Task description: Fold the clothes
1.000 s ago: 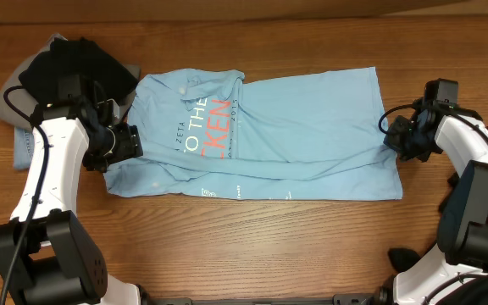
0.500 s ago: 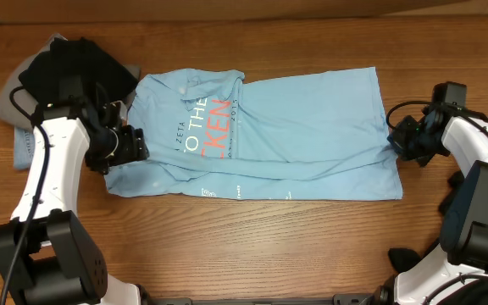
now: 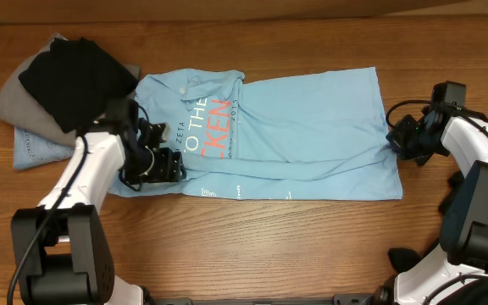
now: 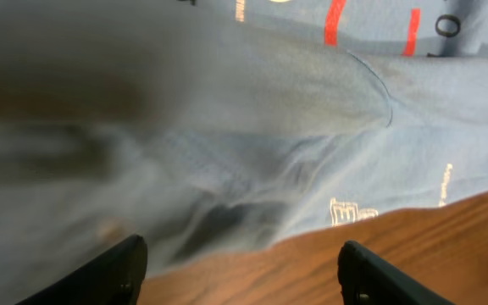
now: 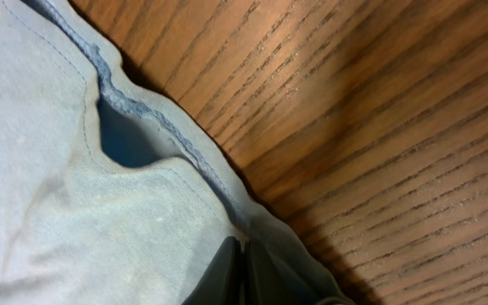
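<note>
Blue cotton fills my left wrist view: my left claw [image 3: 169, 163] hangs released, jaws spread, over the T-shirt [image 3: 312, 119] at its lower left edge, where cloth meets the wooden surface [image 3: 269, 246]. My right claw [image 3: 396, 140] is clenched on the hem at the shirt's right edge. The T-shirt lies spread across the surface between both claws, its lettering nearer the left one.

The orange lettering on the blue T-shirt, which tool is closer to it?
Left. The left tool is open over the T-shirt edge beside the lettering; the right tool pinches the hem at the far end.
</note>
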Available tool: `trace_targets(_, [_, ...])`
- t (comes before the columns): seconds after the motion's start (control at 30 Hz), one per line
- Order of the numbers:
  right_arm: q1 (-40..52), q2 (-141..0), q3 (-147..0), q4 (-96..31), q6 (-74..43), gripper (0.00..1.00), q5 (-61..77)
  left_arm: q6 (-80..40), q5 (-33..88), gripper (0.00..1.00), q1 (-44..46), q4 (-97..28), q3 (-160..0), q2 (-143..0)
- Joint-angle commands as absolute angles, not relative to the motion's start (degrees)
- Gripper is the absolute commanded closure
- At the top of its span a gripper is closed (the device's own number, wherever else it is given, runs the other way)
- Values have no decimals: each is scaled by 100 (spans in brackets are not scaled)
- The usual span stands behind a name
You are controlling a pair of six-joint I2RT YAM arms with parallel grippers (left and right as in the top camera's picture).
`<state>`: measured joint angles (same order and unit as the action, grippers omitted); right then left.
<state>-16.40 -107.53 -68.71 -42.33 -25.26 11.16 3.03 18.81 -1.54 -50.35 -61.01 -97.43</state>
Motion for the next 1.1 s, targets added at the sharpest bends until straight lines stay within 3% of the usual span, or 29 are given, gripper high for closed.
trace_targets(0.0, [-1636,-10746,-7026,-4189,-2550,96,1144,185,2040,31,-106,-4593,-5817,-9741])
trace_targets(0.17, [-1636,-10746,-7026,-4191,-2550,96,1144,86,2038,35,-106,-4021,-5629,-9741])
trace_targets(0.4, [-1636,-10746,-7026,-4169,-2550,96,1144,-54,2075,49,-102,-3583,-5400,-9743])
trace_targets(0.63, [-1636,-10746,-7026,-4163,-2550,96,1142,-64,2082,51,-104,-3459,-5172,-9745])
trace_targets(0.7, [-1636,-10746,-7026,-4145,-2550,96,1142,-64,2084,57,-104,-3411,-5166,-9745])
trace_targets(0.87, [-1636,-10746,-7026,-4143,-2550,96,1144,-366,2108,92,-104,-3105,-5168,-9745])
trace_targets(1.07, [-1636,-10746,-7026,-4123,-2550,96,1142,-537,2493,96,-180,-3159,-5454,-9741])
